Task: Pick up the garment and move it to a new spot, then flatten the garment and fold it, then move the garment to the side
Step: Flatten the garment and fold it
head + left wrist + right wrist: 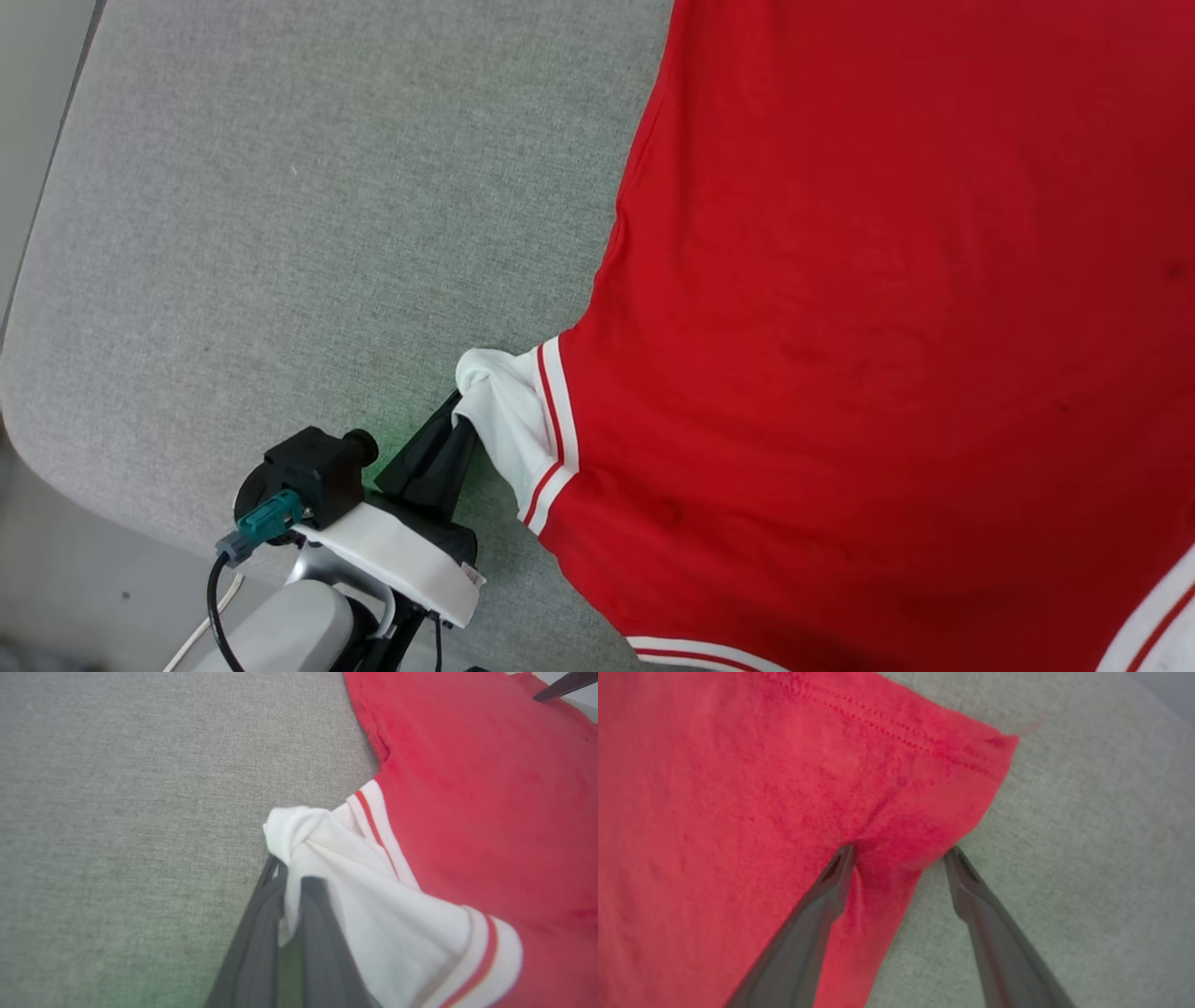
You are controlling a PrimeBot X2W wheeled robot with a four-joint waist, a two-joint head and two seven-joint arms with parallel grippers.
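Left gripper (pixel 285 882) is pinching the garment (pixel 840 327) by its white sleeve (pixel 504 420); right gripper (pixel 901 851) is gaping over the hem (pixel 924 742).
Tugging hard, that thin pinch could be slipping off.

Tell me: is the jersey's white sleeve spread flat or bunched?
Bunched: the left fingers pinch the white sleeve into a twisted wad beside the red body.
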